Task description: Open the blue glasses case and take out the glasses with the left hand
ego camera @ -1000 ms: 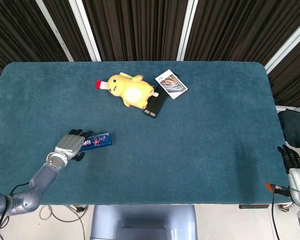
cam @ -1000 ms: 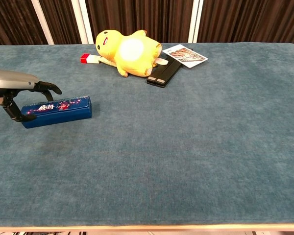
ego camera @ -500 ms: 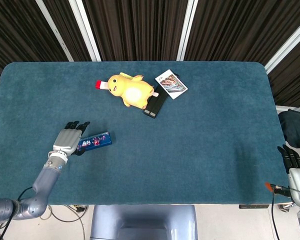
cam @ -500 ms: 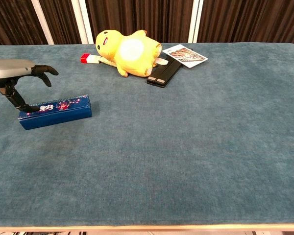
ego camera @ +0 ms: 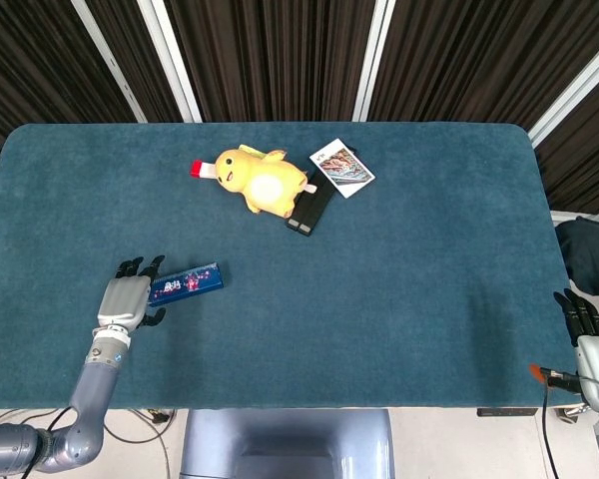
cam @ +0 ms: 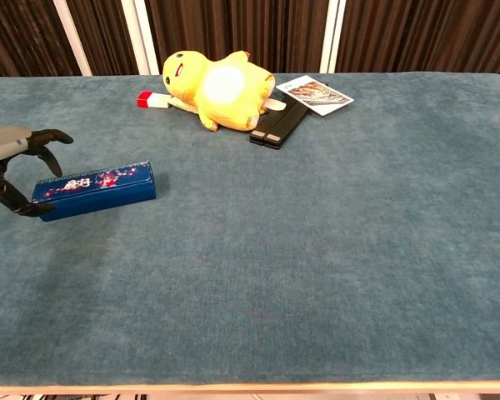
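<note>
The blue glasses case (ego camera: 186, 283) lies closed on the teal table (ego camera: 399, 269), at the near left. My left hand (ego camera: 128, 299) sits just left of the case's left end with its fingers spread and holds nothing. In the chest view the case (cam: 96, 190) lies flat, and the left hand (cam: 8, 158) shows at the frame's left edge, its thumb reaching down by the case's left end. Whether the thumb touches the case is unclear. My right hand (ego camera: 587, 324) hangs off the table's near right corner with straight fingers and nothing in it. No glasses show.
A yellow plush toy (ego camera: 263, 181) lies at the back centre with a small red and white item (ego camera: 201, 169) at its left. A black flat object (ego camera: 311, 206) and a printed card (ego camera: 341, 167) lie at its right.
The left hand has drawn back from over the case's left end, moving left and toward the table's near edge. The case stays closed and has barely shifted. The right hand has not moved.
</note>
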You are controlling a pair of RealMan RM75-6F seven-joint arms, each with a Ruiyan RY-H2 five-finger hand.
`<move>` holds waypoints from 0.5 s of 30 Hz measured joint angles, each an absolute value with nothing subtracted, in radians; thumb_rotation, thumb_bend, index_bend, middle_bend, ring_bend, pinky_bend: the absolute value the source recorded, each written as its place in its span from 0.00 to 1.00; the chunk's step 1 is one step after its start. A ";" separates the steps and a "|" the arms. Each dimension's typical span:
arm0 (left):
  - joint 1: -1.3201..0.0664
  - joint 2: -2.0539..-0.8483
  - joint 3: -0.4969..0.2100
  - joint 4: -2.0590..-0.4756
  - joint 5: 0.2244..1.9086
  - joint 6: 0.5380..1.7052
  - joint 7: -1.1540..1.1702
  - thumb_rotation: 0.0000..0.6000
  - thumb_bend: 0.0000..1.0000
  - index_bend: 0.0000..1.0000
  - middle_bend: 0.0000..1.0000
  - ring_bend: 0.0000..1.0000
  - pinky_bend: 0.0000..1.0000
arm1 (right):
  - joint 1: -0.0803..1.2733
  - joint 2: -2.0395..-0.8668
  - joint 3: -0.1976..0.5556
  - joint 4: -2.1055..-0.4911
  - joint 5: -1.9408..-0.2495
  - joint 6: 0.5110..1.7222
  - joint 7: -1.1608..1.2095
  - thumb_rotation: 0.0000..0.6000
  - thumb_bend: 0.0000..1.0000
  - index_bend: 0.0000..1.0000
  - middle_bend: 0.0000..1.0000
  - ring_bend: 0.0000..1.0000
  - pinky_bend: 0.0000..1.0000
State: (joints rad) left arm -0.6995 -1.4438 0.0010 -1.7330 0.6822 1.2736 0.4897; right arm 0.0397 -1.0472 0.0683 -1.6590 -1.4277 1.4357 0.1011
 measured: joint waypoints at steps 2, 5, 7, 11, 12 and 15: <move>-0.690 -1.450 -0.003 -1.722 0.692 1.279 0.488 1.00 0.28 0.00 0.27 0.00 0.07 | 0.040 -1.047 0.068 -1.659 -1.428 1.436 0.101 1.00 0.13 0.00 0.00 0.00 0.20; -0.683 -1.455 -0.010 -1.710 0.706 1.282 0.490 1.00 0.28 0.00 0.27 0.00 0.07 | 0.039 -1.048 0.068 -1.659 -1.428 1.437 0.100 1.00 0.13 0.00 0.00 0.00 0.20; -0.680 -1.458 -0.017 -1.703 0.712 1.281 0.493 1.00 0.28 0.00 0.27 0.00 0.07 | 0.039 -1.048 0.068 -1.659 -1.428 1.437 0.099 1.00 0.13 0.00 0.00 0.00 0.20; -0.676 -1.464 -0.032 -1.686 0.715 1.272 0.499 1.00 0.28 0.00 0.27 0.00 0.07 | 0.039 -1.049 0.069 -1.659 -1.427 1.438 0.097 1.00 0.13 0.00 0.00 0.00 0.20; -0.675 -1.466 -0.035 -1.683 0.715 1.269 0.501 1.00 0.28 0.00 0.27 0.00 0.07 | 0.039 -1.049 0.069 -1.659 -1.427 1.438 0.097 1.00 0.13 0.00 0.00 0.00 0.20; -0.672 -1.471 -0.041 -1.673 0.713 1.260 0.510 1.00 0.28 0.00 0.27 0.00 0.07 | 0.039 -1.051 0.069 -1.659 -1.426 1.438 0.095 1.00 0.14 0.00 0.00 0.00 0.20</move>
